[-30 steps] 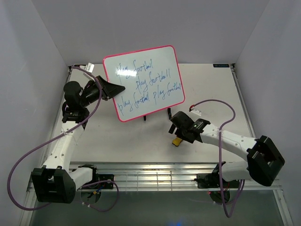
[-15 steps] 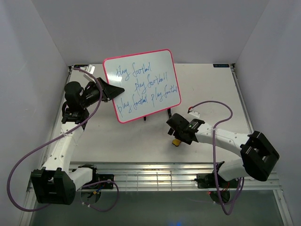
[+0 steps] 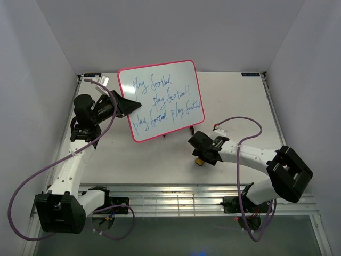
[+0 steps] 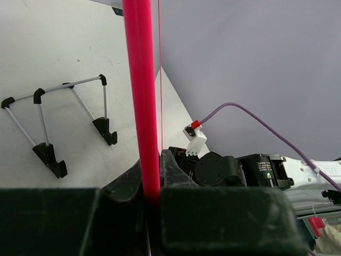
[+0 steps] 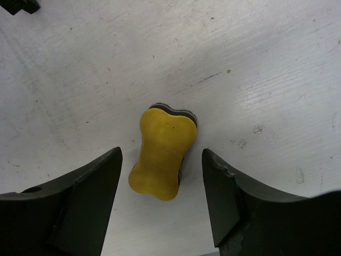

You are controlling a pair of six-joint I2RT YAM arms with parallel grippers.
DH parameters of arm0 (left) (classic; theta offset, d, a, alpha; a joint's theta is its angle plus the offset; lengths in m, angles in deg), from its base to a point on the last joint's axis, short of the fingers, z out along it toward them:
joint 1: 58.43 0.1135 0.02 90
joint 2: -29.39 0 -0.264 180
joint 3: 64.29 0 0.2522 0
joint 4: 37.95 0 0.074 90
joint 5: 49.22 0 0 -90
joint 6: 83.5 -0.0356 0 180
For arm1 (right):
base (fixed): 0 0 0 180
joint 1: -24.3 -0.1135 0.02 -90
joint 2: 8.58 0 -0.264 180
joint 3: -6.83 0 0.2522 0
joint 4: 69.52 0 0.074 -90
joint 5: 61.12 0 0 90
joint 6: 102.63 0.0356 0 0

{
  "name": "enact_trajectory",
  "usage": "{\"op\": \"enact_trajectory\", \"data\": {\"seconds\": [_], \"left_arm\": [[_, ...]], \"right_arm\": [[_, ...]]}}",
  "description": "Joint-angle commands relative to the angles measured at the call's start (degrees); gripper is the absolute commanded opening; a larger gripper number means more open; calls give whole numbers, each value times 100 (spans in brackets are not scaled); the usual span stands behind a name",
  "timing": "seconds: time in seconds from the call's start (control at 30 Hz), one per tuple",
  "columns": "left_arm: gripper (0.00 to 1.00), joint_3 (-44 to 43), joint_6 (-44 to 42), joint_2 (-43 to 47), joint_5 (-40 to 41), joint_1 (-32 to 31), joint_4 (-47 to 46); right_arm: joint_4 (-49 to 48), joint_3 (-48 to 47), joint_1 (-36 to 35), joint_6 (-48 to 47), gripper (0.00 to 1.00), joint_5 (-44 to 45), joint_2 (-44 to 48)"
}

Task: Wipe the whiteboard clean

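Observation:
The whiteboard (image 3: 162, 98), pink-framed with blue handwriting, is held up off the table, tilted. My left gripper (image 3: 128, 105) is shut on its left edge; in the left wrist view the pink frame (image 4: 141, 96) runs up from between the jaws. The yellow bone-shaped eraser (image 3: 200, 160) lies flat on the table. My right gripper (image 3: 202, 156) is open just above it; in the right wrist view the eraser (image 5: 161, 154) lies between the spread fingertips (image 5: 96, 181), untouched.
The wire stand (image 3: 178, 129) sits on the table behind and below the board; it also shows in the left wrist view (image 4: 58, 117). Grey walls enclose left, back and right. A metal rail (image 3: 170, 200) runs along the near edge.
My left gripper has tilted and lowered the whiteboard slightly. My right gripper has drawn in closer over the eraser.

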Motion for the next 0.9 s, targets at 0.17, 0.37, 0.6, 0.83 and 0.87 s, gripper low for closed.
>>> {"op": "enact_trajectory", "data": {"seconds": [0.17, 0.37, 0.6, 0.83, 0.87], "left_arm": [[0, -85, -11, 344, -145, 23, -609], [0, -59, -37, 344, -171, 15, -600], [0, -50, -142, 362, -153, 15, -504], [0, -59, -178, 362, -145, 23, -477], [0, -59, -187, 362, -153, 23, -468]], "right_arm": [[-230, 256, -24, 263, 62, 259, -22], [-265, 265, -24, 246, 58, 294, -22], [-335, 300, -24, 246, 49, 294, -75], [-362, 318, -32, 228, 45, 303, -75], [-362, 327, -24, 219, 46, 303, -83]]}}
